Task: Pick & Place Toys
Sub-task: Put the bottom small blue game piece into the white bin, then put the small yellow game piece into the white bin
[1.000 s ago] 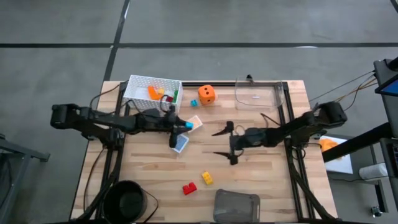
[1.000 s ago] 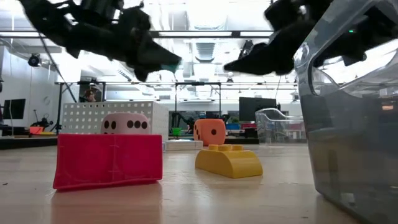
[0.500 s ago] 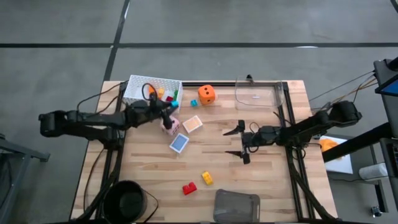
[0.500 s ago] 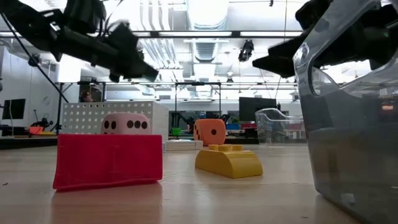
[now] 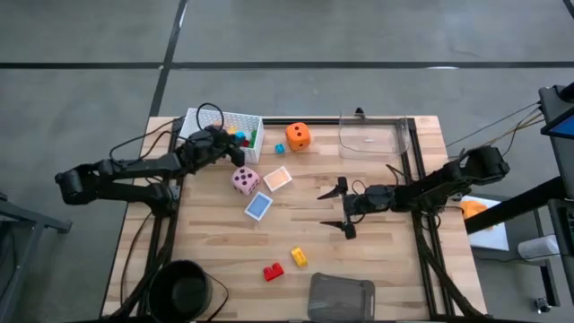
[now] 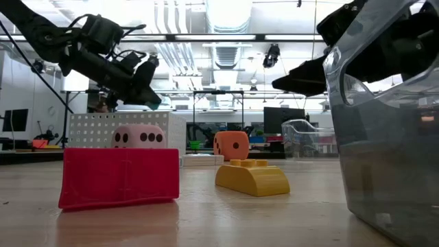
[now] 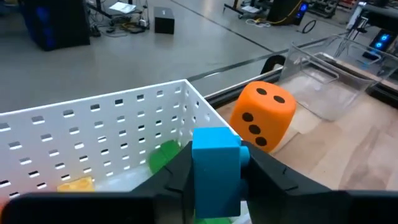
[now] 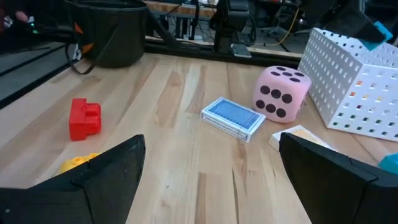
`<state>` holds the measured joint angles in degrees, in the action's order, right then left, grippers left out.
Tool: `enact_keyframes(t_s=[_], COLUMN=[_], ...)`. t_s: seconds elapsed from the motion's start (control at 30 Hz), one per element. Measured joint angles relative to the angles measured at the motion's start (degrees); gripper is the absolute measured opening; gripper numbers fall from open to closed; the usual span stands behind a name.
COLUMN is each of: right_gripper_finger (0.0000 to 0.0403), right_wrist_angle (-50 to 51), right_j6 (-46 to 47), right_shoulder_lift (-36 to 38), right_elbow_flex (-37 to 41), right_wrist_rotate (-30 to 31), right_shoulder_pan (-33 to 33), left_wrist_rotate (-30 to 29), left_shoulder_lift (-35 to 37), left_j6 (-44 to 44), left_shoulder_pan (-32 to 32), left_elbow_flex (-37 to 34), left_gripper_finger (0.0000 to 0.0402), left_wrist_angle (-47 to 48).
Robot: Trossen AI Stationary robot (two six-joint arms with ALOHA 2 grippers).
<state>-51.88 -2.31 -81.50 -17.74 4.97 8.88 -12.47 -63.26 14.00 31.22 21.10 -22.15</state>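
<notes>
Left claw up over the white basket at the far-left of the worktop, clamped on a teal brick. Right claw hanging mid-worktop, wide open, nothing in it. Pink die, blue card and peach card just in front of the basket's right end; orange die further back. Red brick and yellow brick sitting near the front edge

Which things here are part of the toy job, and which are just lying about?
Job: teal brick in left gripper, pink die, orange die, blue card, peach card, red brick, yellow brick.
Lying about: clear box, black pot.
</notes>
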Motion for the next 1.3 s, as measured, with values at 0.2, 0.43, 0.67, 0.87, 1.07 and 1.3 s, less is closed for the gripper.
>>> enact_keyframes(t_s=[0.2,0.43,0.67,0.87,1.07,1.3], right_gripper_finger=[0.0368,0.0368,0.0368,0.0368,0.0368,0.0368], right_wrist_angle=[0.02,0.04,0.02,0.04,5.16,35.65], right_j6=[-0.48,-0.85,-0.68,0.0,4.97,10.94], right_shoulder_lift=[-3.1,-5.25,-5.07,-4.76,-4.71,-5.57], right_elbow_flex=[-1.58,-2.94,-3.32,-3.32,-5.73,-21.28], right_wrist_rotate=[0.04,0.09,0.09,0.09,-0.69,-1.9], right_shoulder_pan=[-0.02,-0.06,-0.04,-0.06,-0.09,1.09], left_wrist_rotate=[0.02,0.26,10.58,14.24,13.77,11.28], left_shoulder_lift=[0.04,0.15,0.17,0.2,0.2,0.2], left_j6=[0.02,-0.01,-2.39,-3.18,-5.07,-6.75], left_shoulder_pan=[0.0,-0.42,-4.38,-11.18,-19.4,-28.13], left_elbow_flex=[-0.08,-0.13,-0.13,0.24,0.26,0.26], left_gripper_finger=[0.0196,0.0254,0.0258,0.0259,0.0259,0.026], left_wrist_angle=[-0.05,-1.2,-9.95,-11.86,-11.52,-11.52])
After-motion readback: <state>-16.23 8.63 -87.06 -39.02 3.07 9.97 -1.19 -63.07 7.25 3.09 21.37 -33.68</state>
